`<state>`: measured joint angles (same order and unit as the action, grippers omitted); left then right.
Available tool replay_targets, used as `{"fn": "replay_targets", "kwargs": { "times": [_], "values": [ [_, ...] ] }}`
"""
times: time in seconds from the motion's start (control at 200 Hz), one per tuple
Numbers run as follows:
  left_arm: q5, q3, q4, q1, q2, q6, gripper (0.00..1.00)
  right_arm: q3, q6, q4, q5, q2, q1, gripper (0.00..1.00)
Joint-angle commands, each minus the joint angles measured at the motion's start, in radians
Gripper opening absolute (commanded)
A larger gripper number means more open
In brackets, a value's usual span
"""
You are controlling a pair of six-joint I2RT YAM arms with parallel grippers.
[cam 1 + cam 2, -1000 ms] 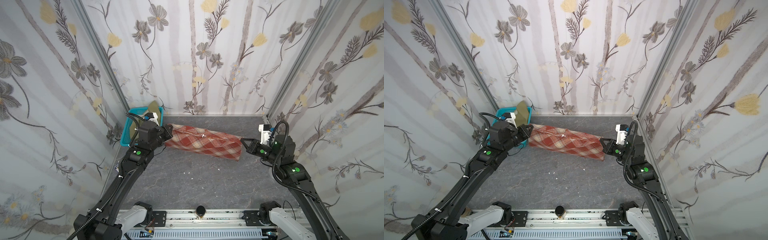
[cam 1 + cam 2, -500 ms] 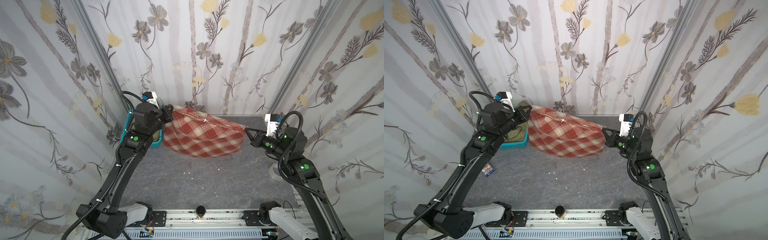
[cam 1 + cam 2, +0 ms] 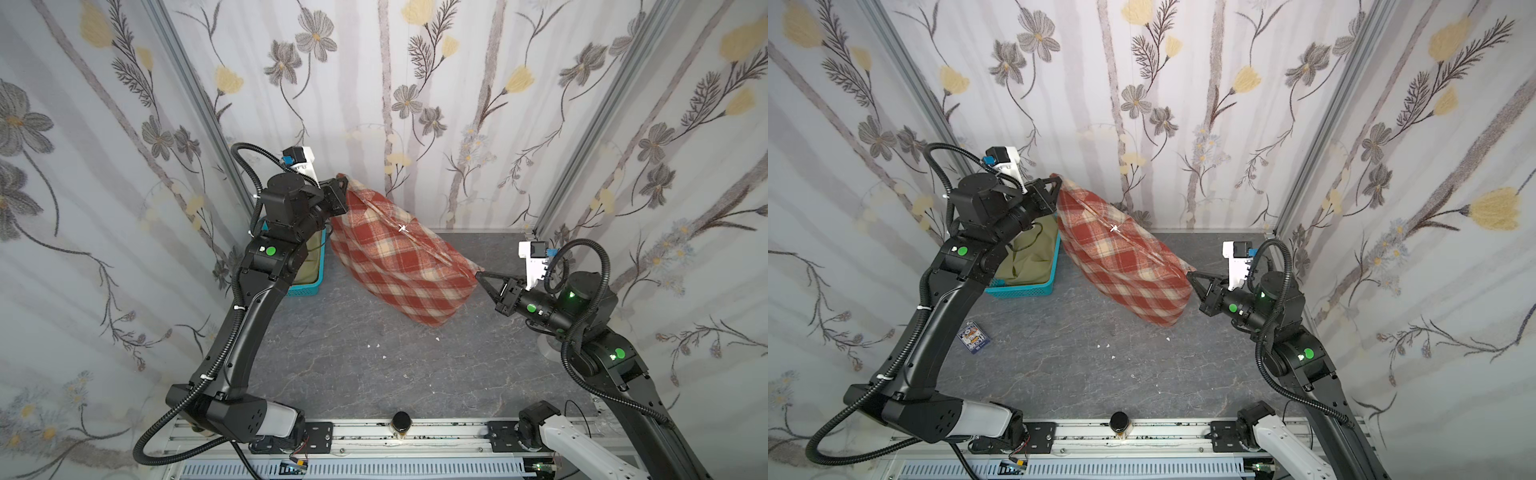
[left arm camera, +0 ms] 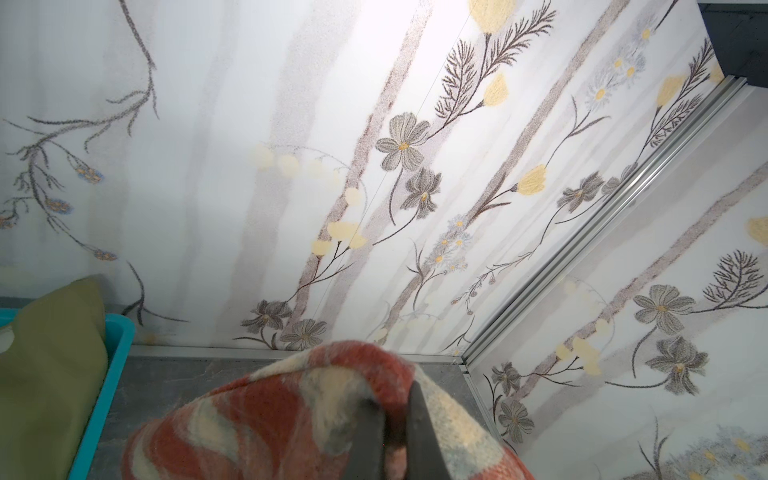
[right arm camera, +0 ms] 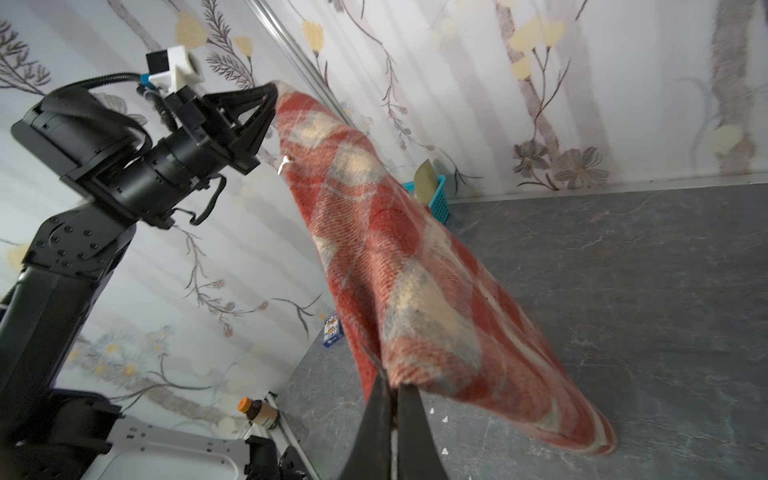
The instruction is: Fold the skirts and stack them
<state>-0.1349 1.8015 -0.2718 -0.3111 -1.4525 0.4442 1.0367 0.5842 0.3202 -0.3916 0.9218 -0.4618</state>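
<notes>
In a top view the left arm (image 3: 245,316) hides most of the turquoise basket (image 3: 305,290) and the olive skirt (image 3: 312,261) in it. In the left wrist view the plaid skirt (image 4: 282,419) and the left gripper (image 4: 392,405) are blurred and cut off by the picture's edge. The print on the small card (image 3: 973,337) near the left edge of the table (image 3: 1100,374) is too small to read.

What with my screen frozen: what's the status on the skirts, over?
Left gripper, right gripper both shut on plaid skirt, hung between them, left end higher. Olive skirt in basket. Small card on table, off to the side.
</notes>
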Motion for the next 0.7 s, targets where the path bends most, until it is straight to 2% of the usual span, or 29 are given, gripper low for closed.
{"fn": "replay_targets", "kwargs": {
  "times": [0.0, 0.195, 0.33, 0.4, 0.52, 0.695],
  "values": [
    [0.11, 0.097, 0.08, 0.012, -0.07, -0.025, 0.0, -0.076, 0.135, -0.077, 0.076, -0.026, -0.108, 0.0],
    [0.004, 0.402, 0.08, -0.026, -0.342, 0.029, 0.0, -0.227, 0.296, -0.315, 0.157, -0.015, -0.297, 0.0],
    [-0.023, 0.711, 0.077, -0.109, -0.605, 0.033, 0.0, -0.308, 0.373, -0.41, 0.198, -0.001, -0.322, 0.0],
    [-0.027, 0.822, 0.079, -0.135, -0.699, 0.06, 0.0, -0.318, 0.381, -0.435, 0.207, 0.004, -0.326, 0.0],
    [0.031, 0.802, 0.079, -0.159, -0.7, 0.044, 0.0, -0.25, 0.329, -0.38, 0.207, 0.039, -0.35, 0.0],
    [0.135, 0.705, 0.079, -0.163, -0.582, -0.042, 0.0, -0.159, 0.245, -0.333, 0.208, 0.089, -0.397, 0.0]
  ]
}}
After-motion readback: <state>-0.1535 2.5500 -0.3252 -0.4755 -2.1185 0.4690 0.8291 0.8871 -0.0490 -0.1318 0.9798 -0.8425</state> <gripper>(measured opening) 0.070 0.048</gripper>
